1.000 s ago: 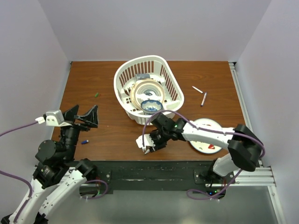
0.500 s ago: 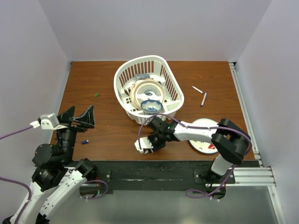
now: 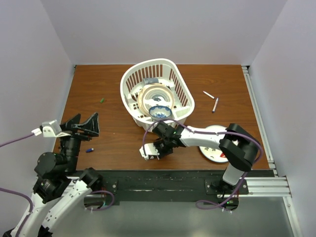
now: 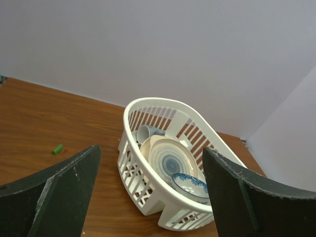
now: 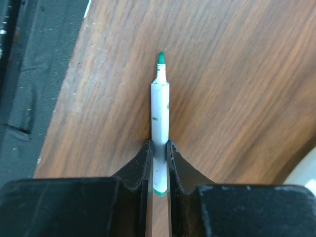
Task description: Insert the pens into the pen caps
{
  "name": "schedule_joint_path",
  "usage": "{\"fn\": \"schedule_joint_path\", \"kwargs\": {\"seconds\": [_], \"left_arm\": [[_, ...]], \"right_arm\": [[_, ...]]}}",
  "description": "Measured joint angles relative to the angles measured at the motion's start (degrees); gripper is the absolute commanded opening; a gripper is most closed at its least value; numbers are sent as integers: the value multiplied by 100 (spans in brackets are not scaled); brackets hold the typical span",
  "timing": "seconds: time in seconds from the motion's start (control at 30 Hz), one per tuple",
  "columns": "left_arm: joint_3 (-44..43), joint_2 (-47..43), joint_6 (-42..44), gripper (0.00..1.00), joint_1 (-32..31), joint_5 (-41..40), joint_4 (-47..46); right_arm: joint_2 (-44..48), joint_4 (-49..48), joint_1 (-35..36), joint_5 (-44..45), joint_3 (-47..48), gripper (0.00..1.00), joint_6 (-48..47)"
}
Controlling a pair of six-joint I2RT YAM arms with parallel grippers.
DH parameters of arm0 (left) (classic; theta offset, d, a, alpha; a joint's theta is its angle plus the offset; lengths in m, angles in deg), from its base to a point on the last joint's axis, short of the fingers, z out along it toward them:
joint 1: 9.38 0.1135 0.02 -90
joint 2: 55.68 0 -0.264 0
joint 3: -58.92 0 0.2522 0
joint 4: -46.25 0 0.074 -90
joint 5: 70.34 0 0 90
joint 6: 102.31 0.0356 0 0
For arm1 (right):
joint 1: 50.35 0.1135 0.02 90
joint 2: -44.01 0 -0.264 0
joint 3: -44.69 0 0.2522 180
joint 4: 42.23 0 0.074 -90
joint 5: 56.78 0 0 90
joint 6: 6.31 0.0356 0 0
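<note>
My right gripper (image 5: 159, 148) is shut on a white-barrelled pen (image 5: 160, 111) whose bare green tip points away from the fingers, low over the wood by the table's near edge. Seen from above, that gripper (image 3: 151, 151) covers the pen. Two more pens (image 3: 208, 94) (image 3: 215, 104) lie at the back right. A green pen cap (image 3: 102, 100) (image 4: 58, 148) rests at the back left. A blue pen cap (image 3: 89, 150) lies near the left arm. My left gripper (image 3: 85, 124) (image 4: 150, 158) hangs open and empty above the left side.
A white basket (image 3: 178, 79) (image 4: 129, 148) with a plate, a bowl and a cup stands at the back centre. A white plate (image 3: 218, 132) lies under the right arm. The table's black near edge (image 5: 34, 74) runs just beside the held pen.
The right gripper came down and its fingers closed on the green-tipped pen. The left gripper shifted slightly and narrowed a little.
</note>
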Motion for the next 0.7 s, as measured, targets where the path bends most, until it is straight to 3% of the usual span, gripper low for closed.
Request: {"fn": "schedule_joint_path", "kwargs": {"seconds": [0.17,0.43,0.7], "left_arm": [[-160,155,-800,87,0,470,597],[166,365,-2087,87,0,1615,1329],[981,741,-2535,87,0,2754,732]], "right_arm": [[153,-76,4,-118,-120,0,520],[1792,-2081,9,-120,-1217,0,2529],[2371,-3598,11,369,-1368,0,4551]]}}
